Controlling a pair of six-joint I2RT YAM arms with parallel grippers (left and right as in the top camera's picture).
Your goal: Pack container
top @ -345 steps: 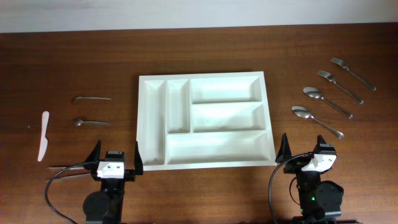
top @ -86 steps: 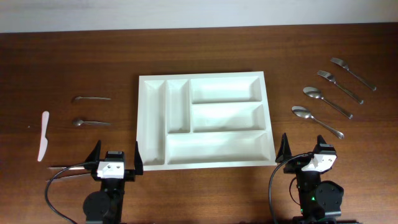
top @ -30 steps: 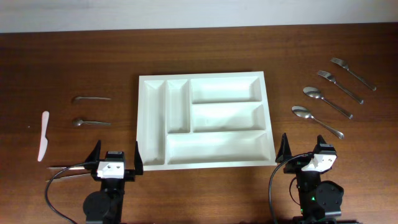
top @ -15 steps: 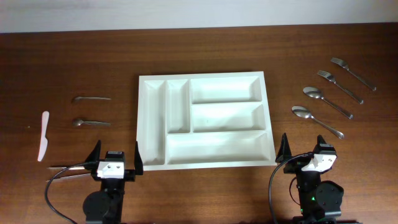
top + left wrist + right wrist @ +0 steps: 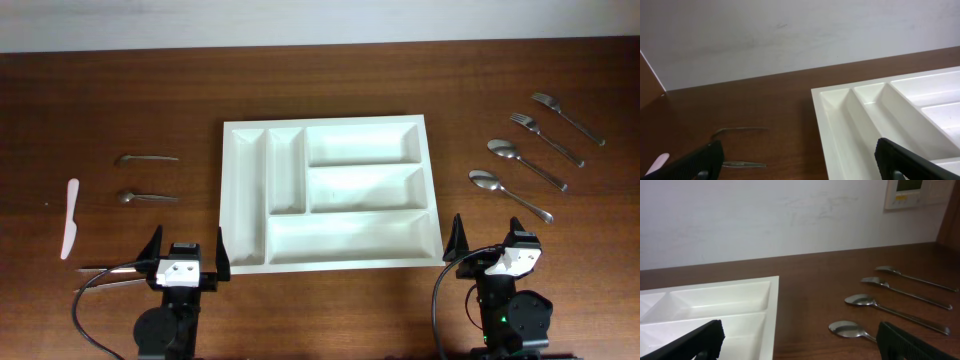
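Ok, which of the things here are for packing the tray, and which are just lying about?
For the job: tray; on the right, far fork, near fork, far spoon, near spoon; on the left, far small spoon, near small spoon, white knife.
Not part of it: wall panel, off the table.

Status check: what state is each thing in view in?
container, empty, flat on the table
left gripper, open, holding nothing
right gripper, open, holding nothing
far fork, on table, unpacked
near fork, on table, unpacked
far right spoon, on table, unpacked
near right spoon, on table, unpacked
far left spoon, on table, unpacked
near left spoon, on table, unpacked
white knife, on table, unpacked
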